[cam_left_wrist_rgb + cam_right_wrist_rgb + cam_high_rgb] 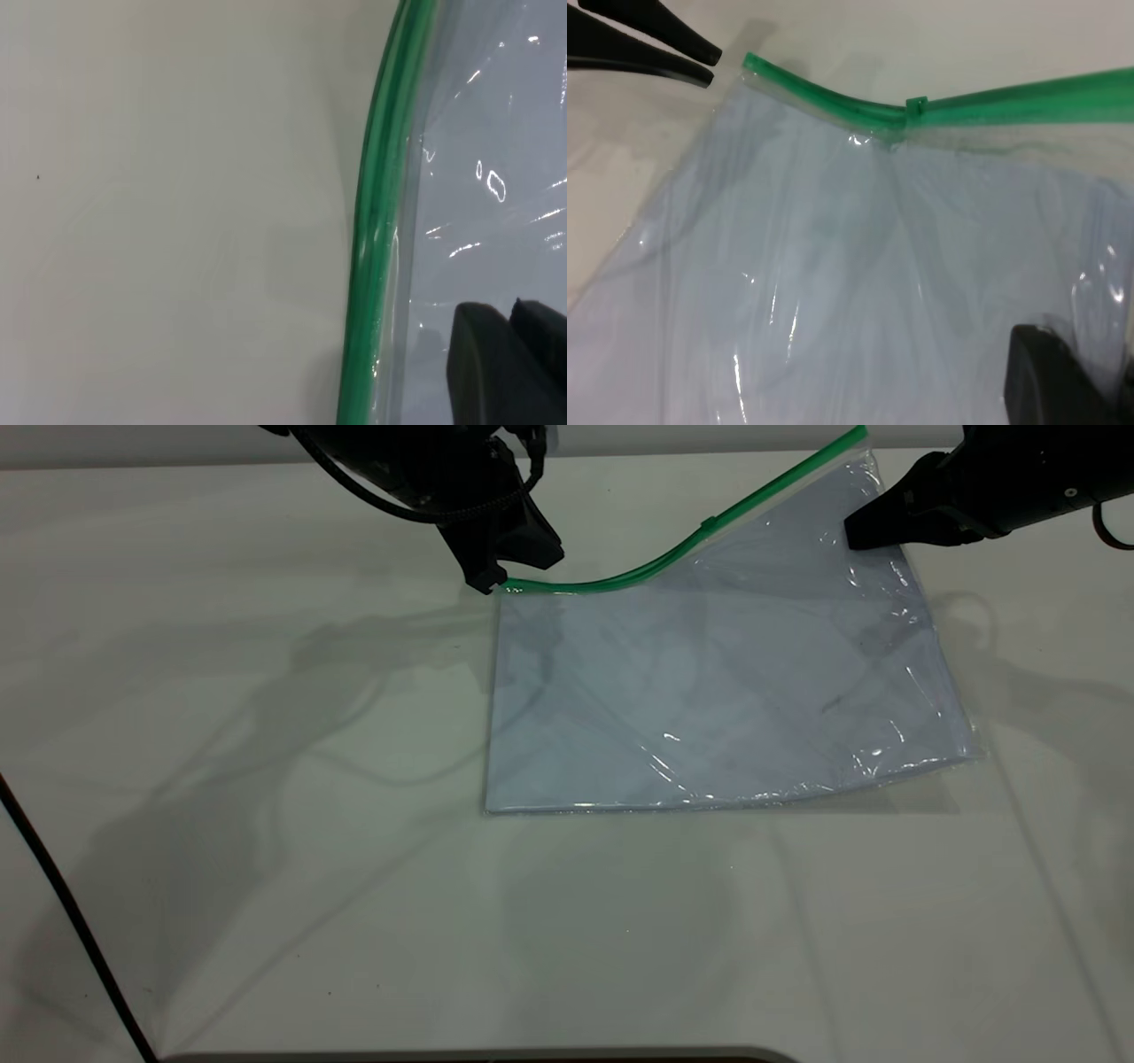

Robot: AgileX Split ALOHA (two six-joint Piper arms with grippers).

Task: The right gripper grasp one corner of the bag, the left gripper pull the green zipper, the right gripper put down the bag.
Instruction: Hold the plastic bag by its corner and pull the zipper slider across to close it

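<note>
I am counting one bag (726, 691) lying on one table (266, 691), with one green zipper (673, 553) running along its far edge and one slider tab (708, 522) sitting on that strip; I am also counting two grippers, my left gripper (489, 583) and my right gripper (855, 533)

Light is bright and even over the white desk (266, 921), with broad, soft grey shadows of the arms lying across it toward the camera. Small white glints of glare sit on the wrinkled plastic of the bag (709, 708), mostly along its right side and near edge. Both wrist views are soft, the close black pincer parts blurred.
</note>
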